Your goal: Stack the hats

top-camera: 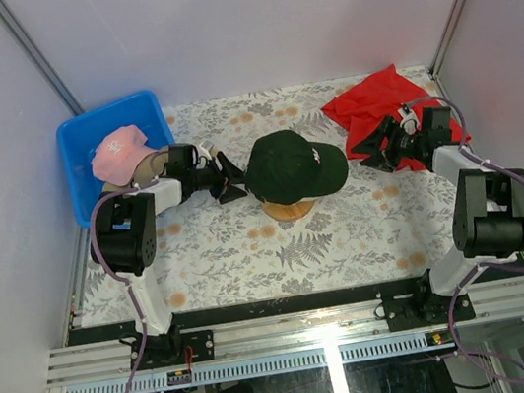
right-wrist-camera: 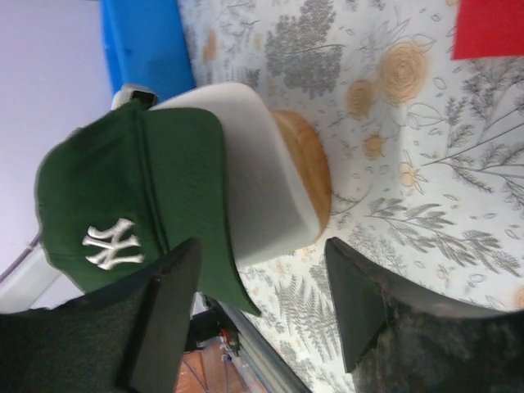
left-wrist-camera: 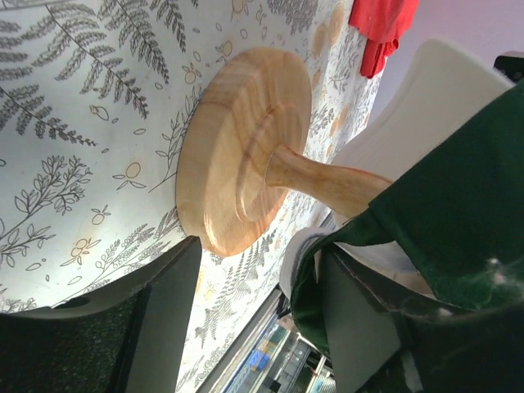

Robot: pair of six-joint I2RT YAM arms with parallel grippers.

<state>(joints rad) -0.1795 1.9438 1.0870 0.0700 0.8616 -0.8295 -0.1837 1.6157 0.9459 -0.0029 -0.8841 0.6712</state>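
Note:
A dark green hat (top-camera: 292, 167) sits on the wooden stand (top-camera: 289, 210) mid-table, over a white hat whose brim (right-wrist-camera: 262, 164) pokes out beneath it. Inside the blue bin (top-camera: 84, 145), a pink hat (top-camera: 120, 151) rests on a tan hat (top-camera: 152, 164). My left gripper (top-camera: 227, 177) is open at the green hat's left side. In the left wrist view the hat's edge (left-wrist-camera: 307, 295) hangs just inside one finger (left-wrist-camera: 360, 327). Right of the brim, my right gripper (top-camera: 372, 151) is open and holds nothing. It faces the green hat (right-wrist-camera: 123, 196).
A red cloth (top-camera: 376, 99) lies at the back right, under the right arm's wrist. The blue bin stands at the back left against the wall. The stand's round wooden base (left-wrist-camera: 246, 155) rests on the patterned tablecloth. A metal rail runs along the near edge.

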